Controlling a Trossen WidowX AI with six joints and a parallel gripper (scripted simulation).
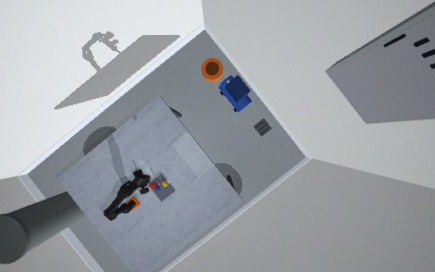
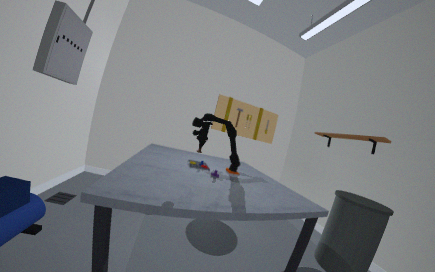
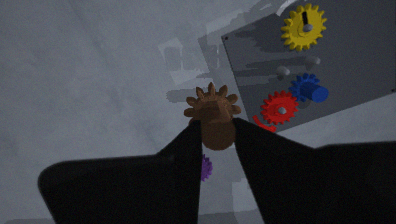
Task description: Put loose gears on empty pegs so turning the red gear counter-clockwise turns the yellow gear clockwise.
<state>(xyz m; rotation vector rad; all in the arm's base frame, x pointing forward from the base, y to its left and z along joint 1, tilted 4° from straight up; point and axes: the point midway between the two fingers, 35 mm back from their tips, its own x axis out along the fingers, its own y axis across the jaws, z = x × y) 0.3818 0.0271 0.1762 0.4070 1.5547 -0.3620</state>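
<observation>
- One arm, mine, reaches over the table (image 1: 146, 245) (image 2: 141, 185) (image 3: 75, 75) in the top view, from an orange base (image 1: 136, 200) (image 2: 229, 171) to just beside the grey board (image 1: 164, 193) (image 2: 194, 166) (image 3: 350, 55). Table surface extends past the board on its far side, up to the table's edge.
- From the exterior view, my gripper (image 1: 144, 181) (image 2: 200, 146) (image 3: 216, 126) hangs above the table, well inside its edges, with a gap beneath what I hold. One purple gear (image 2: 215, 174) (image 3: 207, 167) stands on the table, off the board, near my base.
- In the wrist view, my fingers are mostly closed, a narrow gap apart, pinching the handle of one brown gear (image 2: 199, 151) (image 3: 212, 102). It appears beside the board's edge, outside its outline.
- Three gears show on the board there: one red gear (image 1: 153, 185) (image 2: 204, 166) (image 3: 273, 113), one blue gear (image 1: 157, 189) (image 2: 202, 163) (image 3: 301, 84) with an upright handle, right beside the red, and one yellow gear (image 1: 164, 184) (image 2: 192, 163) (image 3: 296, 38) with its black stripe, apart from both.
- Two bare pegs (image 3: 283, 71) stand between the blue and yellow gears. Five gears in all, counting mine and the purple.
</observation>
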